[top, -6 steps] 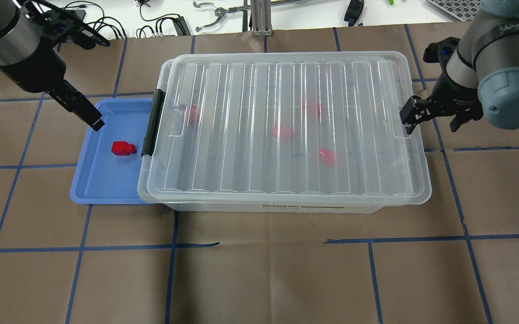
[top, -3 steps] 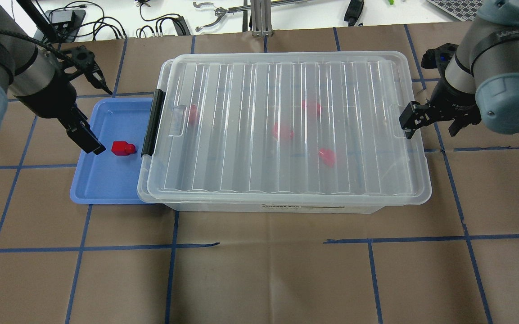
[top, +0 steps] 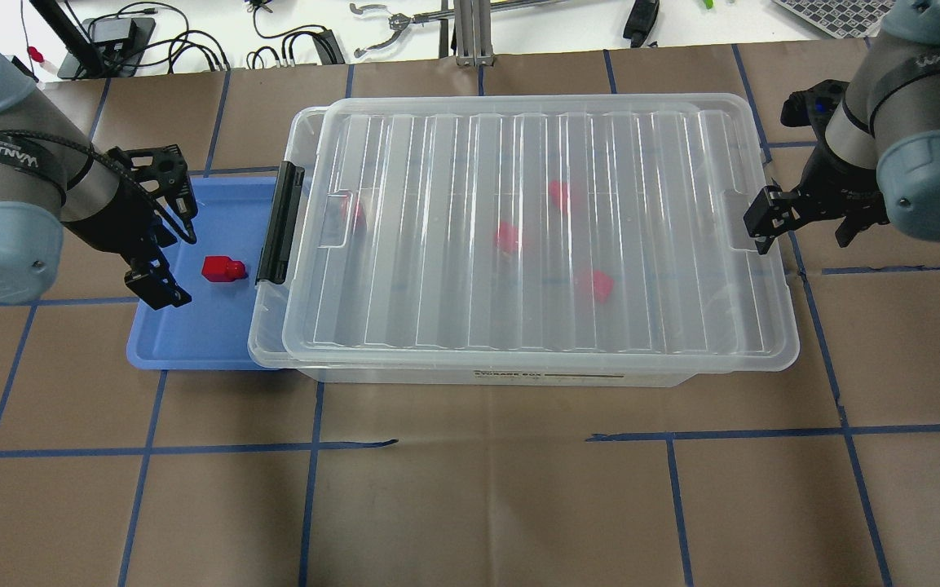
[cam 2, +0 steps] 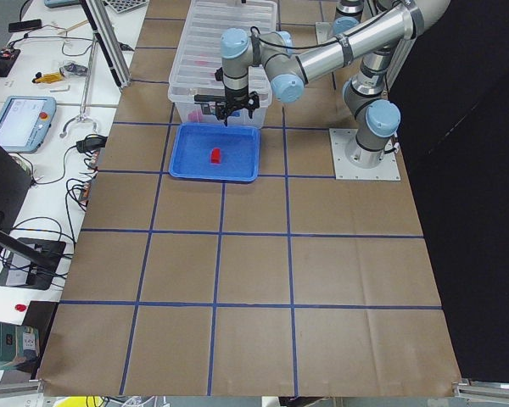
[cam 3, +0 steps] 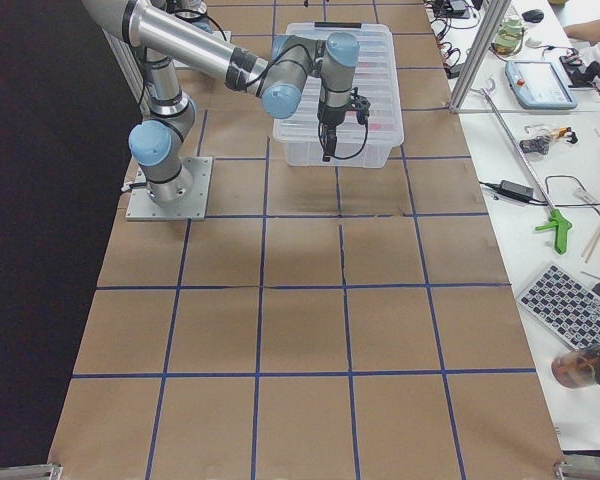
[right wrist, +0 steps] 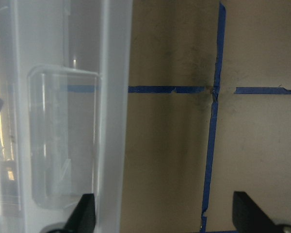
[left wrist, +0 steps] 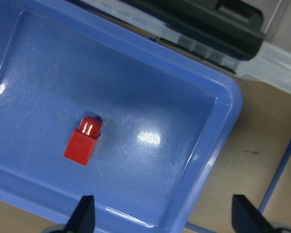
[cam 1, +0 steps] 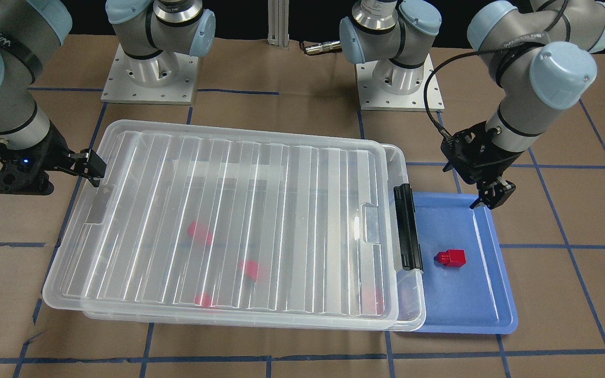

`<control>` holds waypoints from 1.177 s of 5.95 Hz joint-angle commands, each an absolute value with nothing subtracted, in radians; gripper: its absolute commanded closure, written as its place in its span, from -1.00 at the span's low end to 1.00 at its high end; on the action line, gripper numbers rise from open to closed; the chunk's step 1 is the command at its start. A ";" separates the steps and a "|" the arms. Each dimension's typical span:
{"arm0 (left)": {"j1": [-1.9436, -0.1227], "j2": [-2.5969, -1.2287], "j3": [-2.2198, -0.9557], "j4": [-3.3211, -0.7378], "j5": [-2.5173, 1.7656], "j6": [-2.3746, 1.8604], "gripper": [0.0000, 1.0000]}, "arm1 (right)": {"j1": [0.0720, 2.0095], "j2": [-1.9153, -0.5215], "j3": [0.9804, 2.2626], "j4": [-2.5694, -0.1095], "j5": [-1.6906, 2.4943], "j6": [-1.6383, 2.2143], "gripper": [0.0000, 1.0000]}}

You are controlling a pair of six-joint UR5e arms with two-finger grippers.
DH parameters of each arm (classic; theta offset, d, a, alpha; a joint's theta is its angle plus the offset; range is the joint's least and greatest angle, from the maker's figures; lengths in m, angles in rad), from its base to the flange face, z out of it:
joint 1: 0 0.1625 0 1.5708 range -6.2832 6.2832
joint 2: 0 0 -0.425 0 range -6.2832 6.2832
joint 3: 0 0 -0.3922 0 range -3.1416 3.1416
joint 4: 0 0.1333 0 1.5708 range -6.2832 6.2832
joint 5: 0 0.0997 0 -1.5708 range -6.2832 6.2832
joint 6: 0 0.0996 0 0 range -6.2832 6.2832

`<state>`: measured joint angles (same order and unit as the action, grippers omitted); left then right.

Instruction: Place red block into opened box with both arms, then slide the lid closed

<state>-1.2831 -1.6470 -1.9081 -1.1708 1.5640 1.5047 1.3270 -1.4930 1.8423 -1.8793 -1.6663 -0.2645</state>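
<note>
One red block (top: 222, 268) (left wrist: 83, 141) lies in a blue tray (top: 192, 342) against the box's left end. My left gripper (top: 174, 259) (left wrist: 165, 218) hovers open over the tray, just left of that block, holding nothing. The clear box (top: 478, 377) has a black latch bar (top: 280, 222) on its left end, and the ribbed lid (top: 535, 236) lies on it, offset to the right. Several red blocks (top: 507, 236) show blurred through the lid. My right gripper (top: 804, 227) is open at the lid's right end, with one finger (right wrist: 82, 216) at the lid's edge by its tab (right wrist: 63, 141).
The table is brown paper with a blue tape grid. Cables and hand tools (top: 290, 41) lie on the white bench beyond the far edge. An aluminium post (top: 470, 33) stands at the middle back. Both arm bases (cam 1: 147, 79) sit in front of the box.
The lid has slid a little to the right, and my right gripper moved right with it. My left gripper has swung forward and down over the tray, close to the red block.
</note>
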 commanded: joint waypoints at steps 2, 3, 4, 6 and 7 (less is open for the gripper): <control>-1.273 -1.774 -1.884 -1.079 1.563 1.727 -0.96 | 1.277 -1.493 1.842 -1.884 -1.669 -0.337 -1.00; -1.273 -1.843 -1.837 -1.062 1.562 1.738 -0.96 | 1.260 -1.493 1.842 -1.884 -1.669 -0.359 -1.00; -1.284 -1.932 -1.783 -1.063 1.574 1.784 -0.96 | 1.246 -1.493 1.842 -1.885 -1.669 -0.380 -1.00; -1.287 -2.008 -1.752 -1.020 1.572 1.807 -0.96 | 1.233 -1.493 1.841 -1.891 -1.669 -0.411 -1.00; -1.293 -2.035 -1.756 -1.017 1.575 1.828 -0.96 | 1.233 -1.493 1.841 -1.904 -1.672 -0.414 -1.00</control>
